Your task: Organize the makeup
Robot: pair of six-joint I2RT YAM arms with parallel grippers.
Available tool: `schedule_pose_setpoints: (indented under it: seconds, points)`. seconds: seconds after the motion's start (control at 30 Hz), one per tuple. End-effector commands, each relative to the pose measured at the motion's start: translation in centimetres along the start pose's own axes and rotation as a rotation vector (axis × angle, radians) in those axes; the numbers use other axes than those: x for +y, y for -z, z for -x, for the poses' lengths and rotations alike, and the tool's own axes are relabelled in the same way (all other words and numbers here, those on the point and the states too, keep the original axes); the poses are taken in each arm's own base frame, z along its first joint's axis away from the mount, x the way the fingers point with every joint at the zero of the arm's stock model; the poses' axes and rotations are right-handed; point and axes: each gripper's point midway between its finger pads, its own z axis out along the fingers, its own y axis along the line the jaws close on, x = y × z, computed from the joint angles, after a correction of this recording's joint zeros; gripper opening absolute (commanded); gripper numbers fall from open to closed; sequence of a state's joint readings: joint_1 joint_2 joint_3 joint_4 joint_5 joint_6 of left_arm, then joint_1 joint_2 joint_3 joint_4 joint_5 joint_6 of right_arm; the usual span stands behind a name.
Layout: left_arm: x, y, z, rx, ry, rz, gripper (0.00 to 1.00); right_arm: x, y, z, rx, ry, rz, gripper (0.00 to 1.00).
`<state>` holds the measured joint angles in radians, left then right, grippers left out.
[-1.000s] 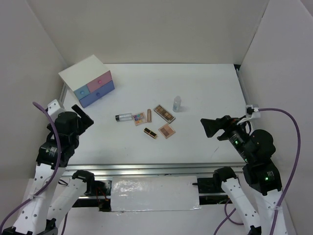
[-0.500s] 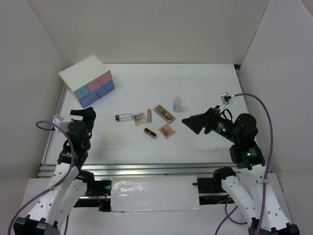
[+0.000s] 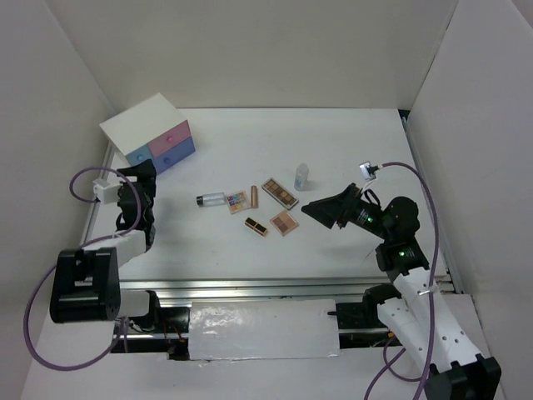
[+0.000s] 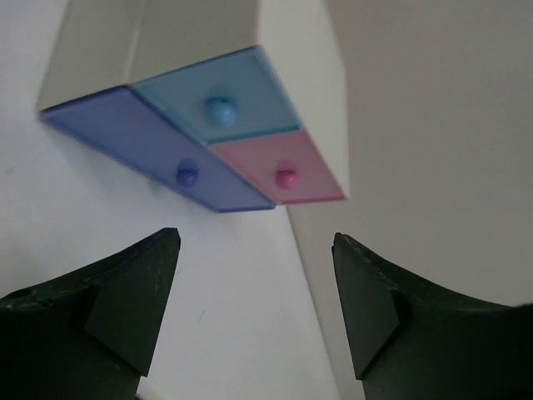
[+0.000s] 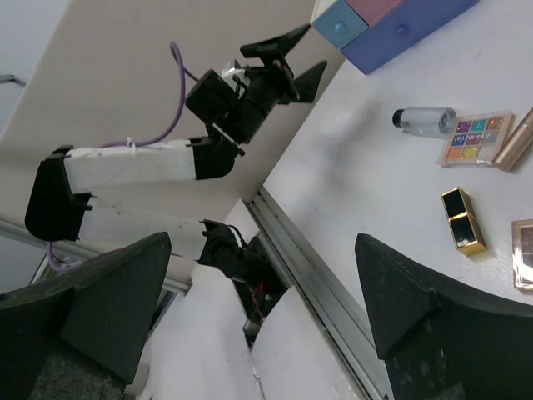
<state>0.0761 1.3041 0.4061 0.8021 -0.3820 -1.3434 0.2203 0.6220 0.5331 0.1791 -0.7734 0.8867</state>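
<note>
High over the white bench (image 3: 350,142), my right pincer (image 3: 321,210) hangs with its jaws apart and empty, just beside the makeup. My left pincer (image 4: 254,250), also apart and empty, faces the drawer box (image 4: 300,58). The black-gold compact (image 3: 256,226) and tan palette (image 3: 284,222) lie nearest. Behind them are the multicoloured palette (image 3: 238,202), rose-gold lipstick tube (image 3: 254,197), clear dark-capped tube (image 3: 211,199) and long brown palette (image 3: 280,192). The small clear bottle (image 3: 301,176) stands upright beyond. Farthest, all three drawers are shut. I judge it best to centre on one knob (image 4: 286,177), close squarely, then pull straight and slowly, or the light box may slide.
</note>
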Motion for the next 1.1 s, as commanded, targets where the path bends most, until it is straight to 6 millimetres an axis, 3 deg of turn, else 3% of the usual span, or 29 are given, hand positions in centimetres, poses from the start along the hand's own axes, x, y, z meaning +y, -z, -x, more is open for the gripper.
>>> schedule_pose_setpoints:
  seconds: [0.0, 0.07, 0.1, 0.2, 0.43, 0.67, 0.73, 0.8, 0.83, 0.97, 1.07]
  points:
    - [-6.2, -2.0, 1.6, -0.026, 0.086, -0.233, 0.86, 1.5, -0.5, 0.4, -0.011, 0.045, 0.116, 1.00]
    - [-7.5, -2.6, 1.6, -0.003, 0.095, -0.294, 0.87, 0.8, -0.8, 0.1, -0.007, 0.041, 0.118, 1.00]
    - [-6.7, -3.2, 1.1, 0.010, 0.096, -0.280, 0.88, 0.6, -0.9, 0.0, -0.003, 0.042, 0.117, 1.00]
    - [-7.0, -4.3, 0.3, 0.040, 0.087, -0.303, 0.86, 0.0, -1.2, -0.1, 0.012, 0.051, 0.111, 1.00]
    - [-7.2, -5.2, -0.5, 0.062, 0.081, -0.340, 0.72, -0.2, -1.3, -0.8, 0.039, 0.051, 0.143, 1.00]
    - [-5.6, -4.0, 0.1, 0.024, 0.053, -0.290, 0.76, -0.4, -1.4, -1.4, 0.062, 0.045, 0.152, 1.00]
    - [-4.2, -4.0, 0.1, 0.020, 0.004, -0.227, 0.77, -0.5, -1.4, -1.5, 0.070, 0.039, 0.155, 1.00]
    - [-4.6, -4.0, 0.9, -0.006, -0.032, -0.199, 0.77, -0.4, -1.5, -1.7, 0.075, 0.039, 0.159, 1.00]
    - [-3.0, -4.3, 0.6, 0.008, -0.056, -0.121, 0.77, -0.4, -1.5, -1.7, 0.075, 0.037, 0.159, 1.00]
    - [-2.8, -4.2, 1.8, -0.046, -0.078, -0.075, 0.76, -0.6, -1.6, -1.9, 0.082, 0.031, 0.161, 1.00]
    - [-3.1, -5.2, 1.3, -0.024, -0.126, -0.067, 0.74, -0.6, -1.7, -2.1, 0.086, 0.027, 0.164, 1.00]
